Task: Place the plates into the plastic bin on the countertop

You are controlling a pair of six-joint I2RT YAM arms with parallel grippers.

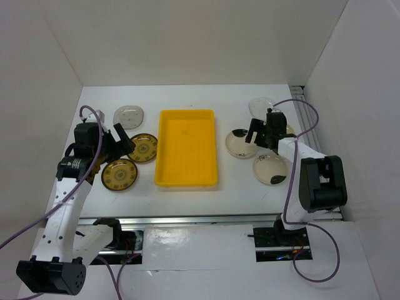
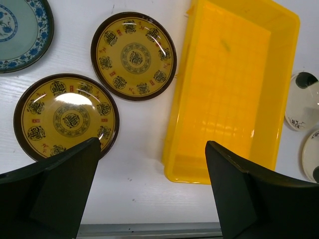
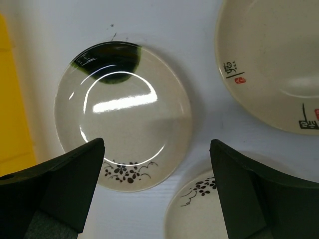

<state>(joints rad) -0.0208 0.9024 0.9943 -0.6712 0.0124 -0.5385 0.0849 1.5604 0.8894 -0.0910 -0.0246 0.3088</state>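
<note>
At the middle of the white countertop (image 1: 187, 95), the yellow plastic bin (image 1: 187, 150) is sitting flat. It is rectangular and shallow, with a raised rim and a faint grid showing in its smooth floor. All plates are lying outside it, on the countertop.

Bin's 9 o'clock side:
- Farther brown-gold plate (image 1: 143, 148) is round and glossy, with a dark rim and medallion pattern, and is lying near the bin wall.
- Nearer brown-gold plate (image 1: 119, 175) is the same make, lying just beside the first, a thin gap showing.
- White-grey plate (image 1: 129, 115), pale and smooth, is resting at the bin's 10 o'clock.
- Blue-rimmed plate (image 2: 20, 32) is showing at 10 o'clock in the left wrist view, cut by the frame.

Bin's 3 o'clock side:
- Dark-patched cream plate (image 3: 123, 112) is shining, with a small floral sprig on its rim.
- Brush-marked cream plate (image 3: 274, 64) is lying between its 2 and 3 o'clock.
- Sprigged cream plate (image 3: 199, 214) is lying at its 5 o'clock.
- Clear glass plate (image 1: 261, 104) is lying at the bin's 2 o'clock.

Left gripper (image 2: 152, 144) is hovering over bare countertop, jaws spread wide, holding nothing. Right gripper (image 3: 157, 142) is hovering over the dark-patched cream plate, jaws wide, gripping nothing.
</note>
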